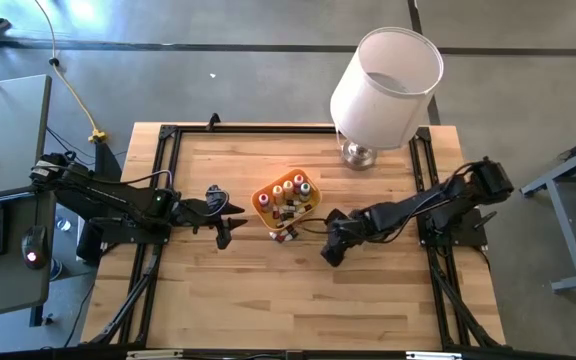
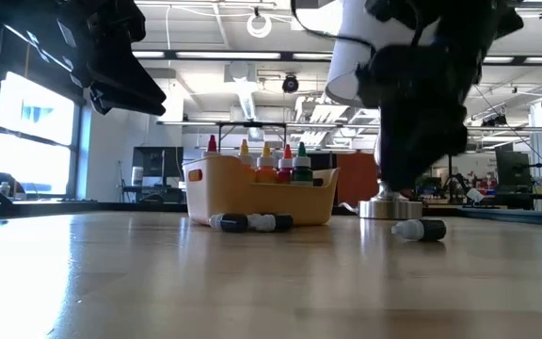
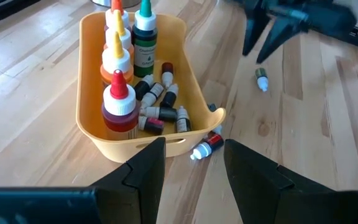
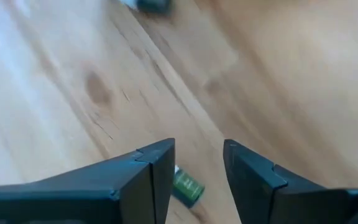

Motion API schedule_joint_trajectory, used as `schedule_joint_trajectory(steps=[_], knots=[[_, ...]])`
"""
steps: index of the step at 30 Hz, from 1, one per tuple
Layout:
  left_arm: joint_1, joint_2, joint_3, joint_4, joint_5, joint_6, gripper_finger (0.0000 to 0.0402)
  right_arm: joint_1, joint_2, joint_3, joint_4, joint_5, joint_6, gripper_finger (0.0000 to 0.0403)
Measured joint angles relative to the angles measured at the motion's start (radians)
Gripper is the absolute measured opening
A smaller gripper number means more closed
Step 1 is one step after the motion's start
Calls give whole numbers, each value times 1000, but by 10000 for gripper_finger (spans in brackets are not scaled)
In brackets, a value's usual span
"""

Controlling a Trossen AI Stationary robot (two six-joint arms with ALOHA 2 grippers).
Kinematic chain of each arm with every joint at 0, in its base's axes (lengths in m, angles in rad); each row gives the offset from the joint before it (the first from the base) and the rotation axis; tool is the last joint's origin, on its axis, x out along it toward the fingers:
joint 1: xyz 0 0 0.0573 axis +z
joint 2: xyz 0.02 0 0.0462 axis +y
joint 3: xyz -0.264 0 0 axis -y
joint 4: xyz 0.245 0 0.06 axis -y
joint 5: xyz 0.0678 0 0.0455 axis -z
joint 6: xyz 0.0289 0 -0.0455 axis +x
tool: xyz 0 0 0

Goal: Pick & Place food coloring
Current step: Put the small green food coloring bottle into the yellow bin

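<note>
The orange tray (image 1: 260,200) sits mid-table, and that's our landmark. Standing upright along its far side are the tall food coloring bottles (image 3: 118,106), red, orange, yellow and green, with a heap of tiny vials (image 3: 160,102) lying on the floor of the tray beside them. Outside it, a couple of vials (image 2: 249,222) lie against the tray's near wall, and one more loose vial (image 2: 420,229) lies on the wood off to the tray's right, apart from the rest.

These look light, rigid plastic, smooth and round, so a lying vial will likely roll or squirt sideways if pinched off-centre. Best bet, I'd say, is across the body, mid-length, jaws square to its long axis.

Now the grippers. The right gripper (image 4: 198,163) hangs low just right of the tray, fingers parted with nothing between them, and a green-labelled vial (image 4: 187,185) peeks out on the wood right under the gap. Looks lined up for it, not touching yet as far as I can tell. The left gripper (image 3: 193,163) waits left of the tray, jaws apart and empty, pointed at the tray's end wall.
</note>
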Motion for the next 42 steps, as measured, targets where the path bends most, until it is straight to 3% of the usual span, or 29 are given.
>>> schedule_joint_trajectory(steps=[6,12,18,29,42], knots=[[0,0,0,0,0,-13,161,25,-91,1,7,44,-327,131],[0,0,0,0,-3,-18,161,85,-3,1,91,61,-566,131],[0,0,0,1,-7,-21,161,78,78,0,71,59,-592,131],[0,0,0,2,-8,-23,161,67,100,0,57,-21,-588,131],[0,0,0,3,-11,-23,161,67,187,5,73,-1,-610,116]])
